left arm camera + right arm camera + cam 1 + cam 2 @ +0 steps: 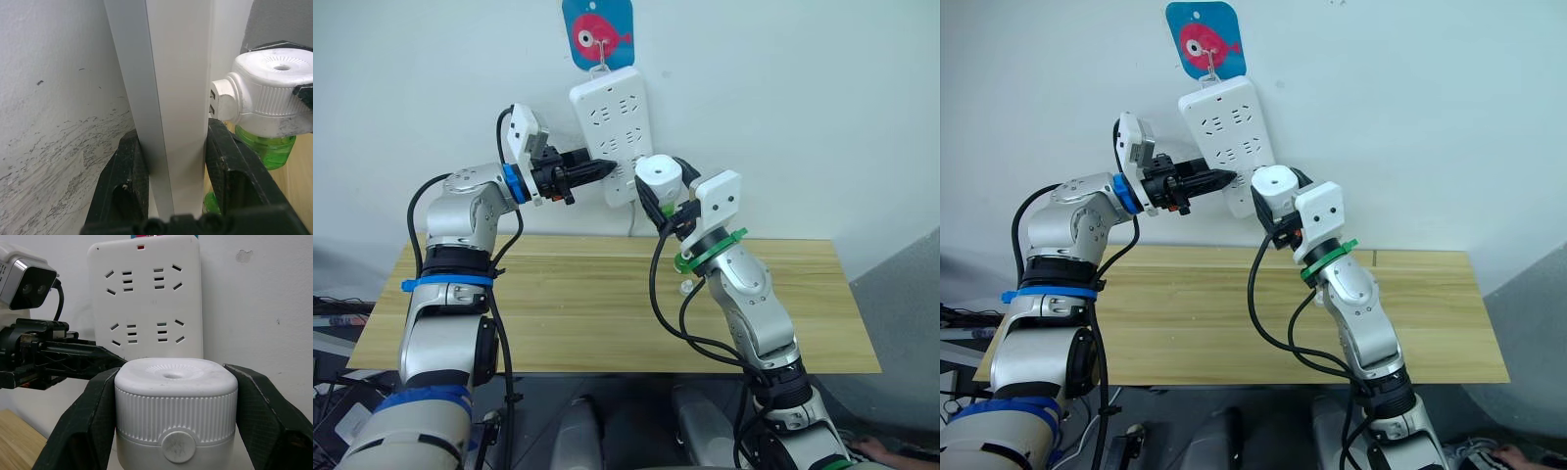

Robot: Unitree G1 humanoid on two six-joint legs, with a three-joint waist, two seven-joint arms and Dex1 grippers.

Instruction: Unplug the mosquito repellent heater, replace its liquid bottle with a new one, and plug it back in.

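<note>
Item: my left tool [597, 170], two black fingers. Clenched across the left edge of the long white multi-socket power strip [607, 113], one finger [124, 181] on the wall side of the strip, the other [230, 166] on its socket face.

Item: my right tool [176, 421], two black fingers. Grasping the small rounded white plastic mosquito repellent heater [660, 177], one finger on each flank of its ribbed body, the round vent facing up.

Item: mosquito repellent heater, position. Held in the air at the lower right corner of the power strip, above the back edge of the surface. In my left wrist view its plug prongs [213, 101] sit right against the strip's socket face; I cannot tell how far they are seated.

Item: translucent green liquid bottle [266, 147]. Fitted to the underside of the heater, hanging below it.

Item: power strip, position. Hung tilted on the white wall [803, 98] from a hook under a blue card printed with a pink fish [597, 34]. Its white cord [630, 223] drops behind the surface.

Item: pale wooden surface [587, 313], against the wall, below both arms.
</note>
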